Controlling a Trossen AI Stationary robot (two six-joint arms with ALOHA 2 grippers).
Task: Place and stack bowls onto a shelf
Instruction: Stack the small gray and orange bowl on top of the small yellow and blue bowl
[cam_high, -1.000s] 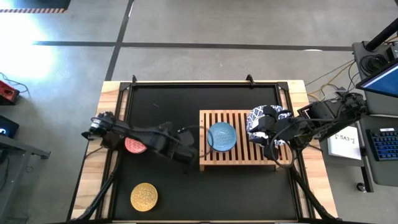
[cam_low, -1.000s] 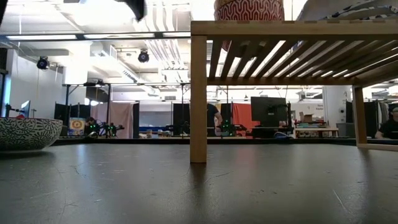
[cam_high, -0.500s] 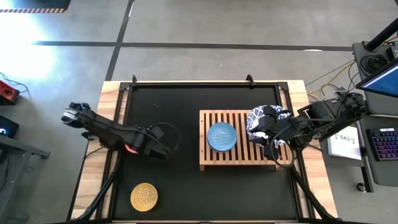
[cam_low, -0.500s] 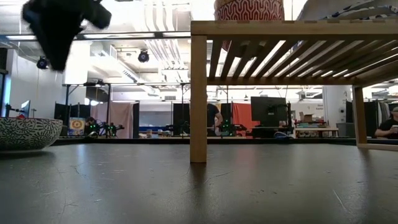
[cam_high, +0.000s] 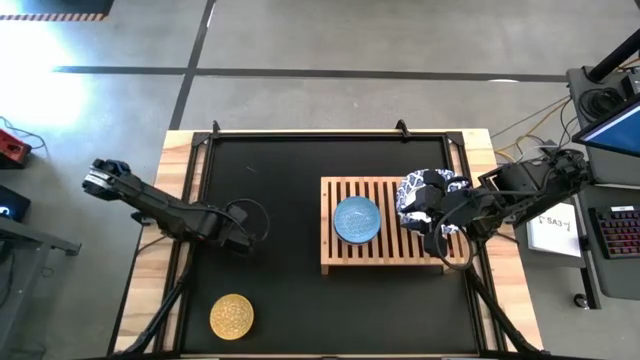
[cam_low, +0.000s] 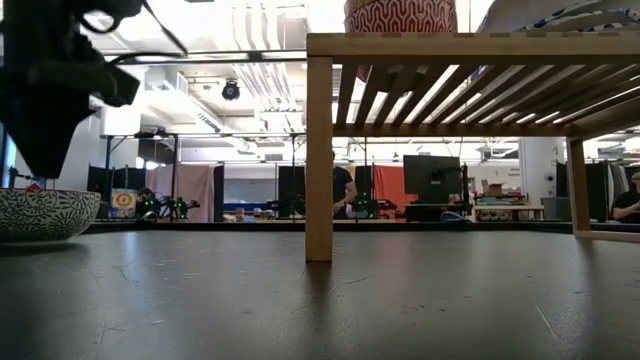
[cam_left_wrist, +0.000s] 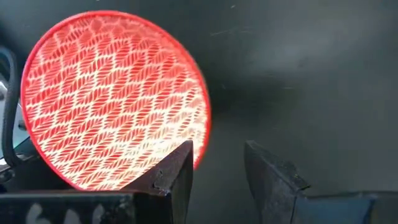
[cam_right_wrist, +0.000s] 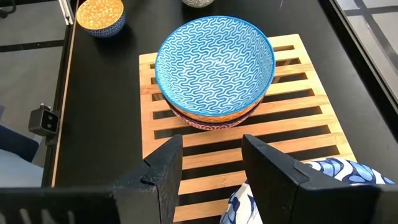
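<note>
Slats of pale wood carry a glossy wave-patterned blue bowl (cam_right_wrist: 214, 62) — both claws (cam_left_wrist: 217, 171) (cam_right_wrist: 211, 165) gape, empty.

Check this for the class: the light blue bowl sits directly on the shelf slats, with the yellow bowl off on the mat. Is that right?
Not quite. The light blue bowl sits nested in another bowl, red and orange at the rim, which rests on the shelf; the right wrist view shows it. The yellow bowl is indeed off on the mat.

Blue bowl (cam_high: 356, 219) stacked upright mid-shelf (cam_high: 340, 256); white-and-blue cloth (cam_high: 418, 193) at 3 o'clock; yellow bowl (cam_high: 231, 315) at 8; red bowl (cam_left_wrist: 115, 99) at 9.
</note>
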